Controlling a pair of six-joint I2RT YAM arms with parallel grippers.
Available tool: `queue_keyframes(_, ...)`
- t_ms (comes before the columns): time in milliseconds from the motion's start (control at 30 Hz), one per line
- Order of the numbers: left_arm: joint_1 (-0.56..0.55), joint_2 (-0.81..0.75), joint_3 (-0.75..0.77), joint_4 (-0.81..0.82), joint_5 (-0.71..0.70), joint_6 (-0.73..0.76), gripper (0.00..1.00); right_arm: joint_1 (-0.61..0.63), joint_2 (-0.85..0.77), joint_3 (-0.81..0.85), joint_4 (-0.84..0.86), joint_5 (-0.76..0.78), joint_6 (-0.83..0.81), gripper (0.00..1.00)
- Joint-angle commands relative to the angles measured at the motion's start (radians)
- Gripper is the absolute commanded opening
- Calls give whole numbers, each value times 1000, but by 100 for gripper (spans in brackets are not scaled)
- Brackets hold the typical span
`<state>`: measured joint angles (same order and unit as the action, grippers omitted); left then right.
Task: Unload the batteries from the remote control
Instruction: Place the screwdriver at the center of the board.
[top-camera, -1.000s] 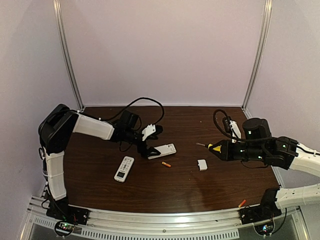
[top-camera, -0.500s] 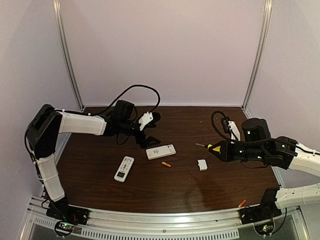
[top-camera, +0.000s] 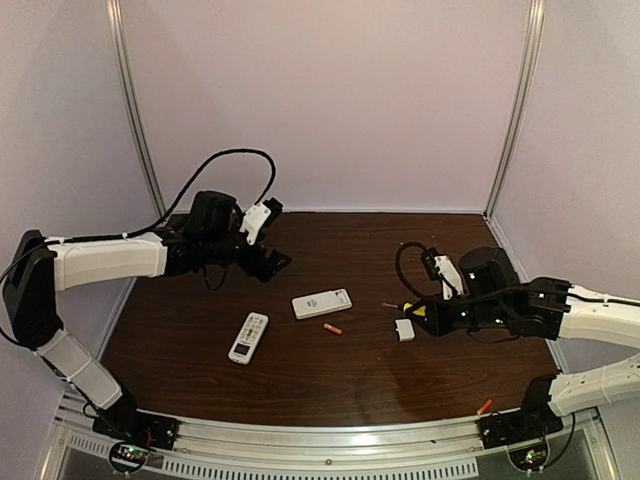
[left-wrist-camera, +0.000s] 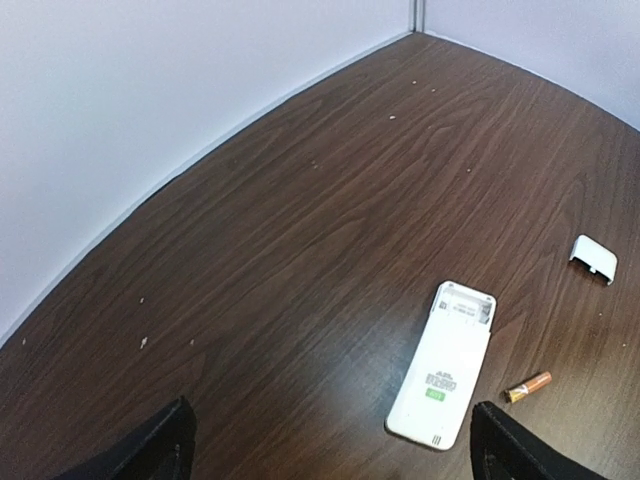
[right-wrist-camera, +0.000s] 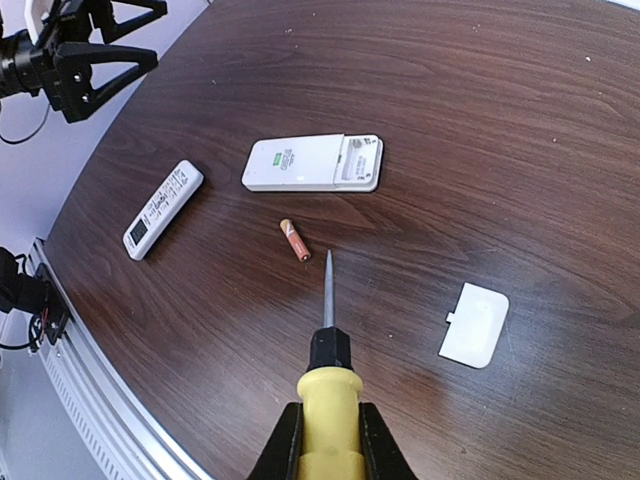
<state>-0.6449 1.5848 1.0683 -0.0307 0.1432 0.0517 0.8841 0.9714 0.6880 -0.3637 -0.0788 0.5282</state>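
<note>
Over the far left of the table, the left arm reaches out high and almost level, forearm pointing right. The left gripper hangs above the wood with its jaws spread fully and nothing between them. From its own wrist camera only the two dark fingertips show, at the bottom corners.

The right arm comes in from the right edge, forearm level and aimed left. The right gripper is clamped tight on the yellow handle of a screwdriver, whose thin shaft points left across the table, its tip in the air.

One battery lies loose on the wood, between the screwdriver tip and the open remote, touching neither. That remote lies back-up near the middle of the table, its compartment uncovered at the right end. No cell sits inside. What looks like a second battery lies at the near edge, beside the right arm's base, well apart from everything else.

A white cover rests flat just beside the screwdriver, on the near side. A second remote lies face-up nearer the left arm's base, apart from the open one. Nothing stands between either gripper and the loose battery.
</note>
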Motion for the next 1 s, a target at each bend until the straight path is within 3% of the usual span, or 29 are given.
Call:
queue_keyframes(0,4,-99,-99,-19,-111,-112,97,27,48,-35,69,24,-24,0)
queue_keyframes(500,4,-343,-323,-189,-176,-338,97,101,263,-67,202,222,-14,0)
queue_keyframes(967,4,-474,-406,-297,-148,-460,93,136,456,-49,273,235,22,0)
